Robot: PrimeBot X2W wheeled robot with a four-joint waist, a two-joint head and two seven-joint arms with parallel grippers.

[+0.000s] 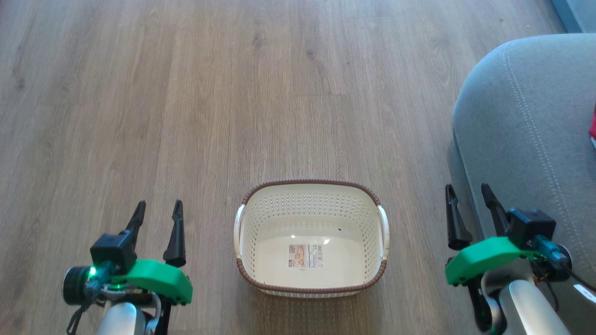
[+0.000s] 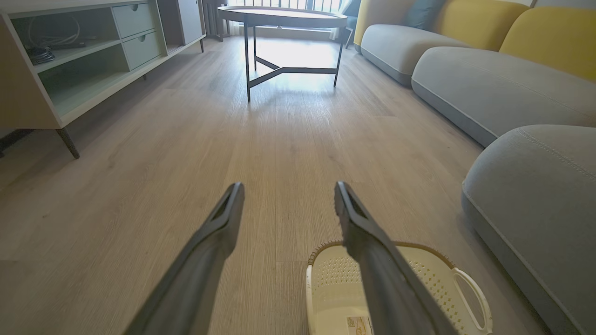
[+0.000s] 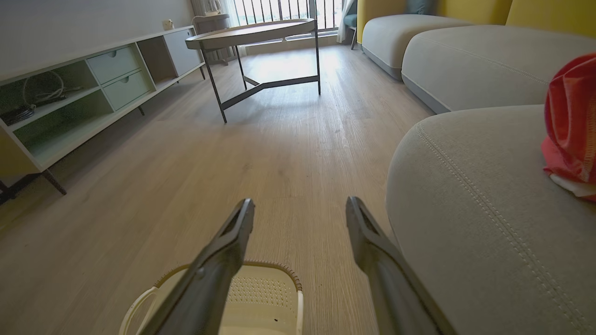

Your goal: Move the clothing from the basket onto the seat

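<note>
Your left gripper [image 1: 159,203] is nearest, at 7 o'clock in the head view, fingers spread apart with nothing between them, over the wood floor [image 1: 186,116]. Your right gripper [image 1: 467,186] at 4 o'clock is the same: fingers parted wide, nothing held, tips just beside the front edge of the seat [image 1: 526,139]. The basket [image 1: 311,204] stands upright on the floor at 6 o'clock, between the two grippers and apart from both, with white handles [image 1: 384,228] on either side and the sticker label [image 1: 305,256] in plain sight on its inside bottom. The seat takes the 3 o'clock side: grey, rounded corner, double stitch line running down it. The clothing [image 3: 570,116] is a red bunch lying on top of the seat at 3 o'clock in the right wrist view, a bit of white at its lower edge, and a red sliver at the 3 o'clock edge of the head view. It lies well apart from the basket. The right wrist view also has a round table [image 3: 251,35] at 12 o'clock, a shelf unit [image 3: 93,88] at 10 o'clock and more grey cushions [image 3: 465,60] at 1 o'clock.
</note>
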